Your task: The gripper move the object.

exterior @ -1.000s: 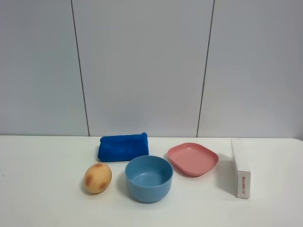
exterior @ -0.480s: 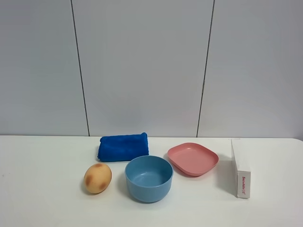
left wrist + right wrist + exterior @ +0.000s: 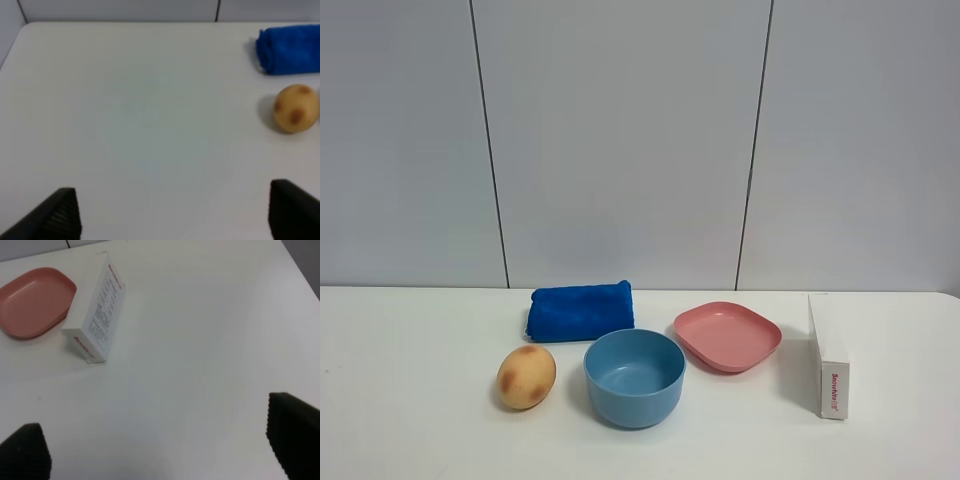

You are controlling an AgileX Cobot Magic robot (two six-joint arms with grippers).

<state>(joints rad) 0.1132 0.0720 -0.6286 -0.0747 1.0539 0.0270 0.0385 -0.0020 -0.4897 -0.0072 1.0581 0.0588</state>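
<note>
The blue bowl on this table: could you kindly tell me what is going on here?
Nothing is being handled yet. The round light-blue plastic bowl sits untouched on the white table, between a spotted tan ball and a shallow pink plate. The left pincer and right pincer hover open above the tabletop.

You have the light-blue bowl hemmed in on three sides. The spotted tan ball sits just beside it on the left of the high view, the dark-blue towel lies close behind, and the pink plate is near its right rear. Your open ways in are from the front and from above. The white box stands well apart on the right. Bare table stretches wide beyond the ball.
</note>
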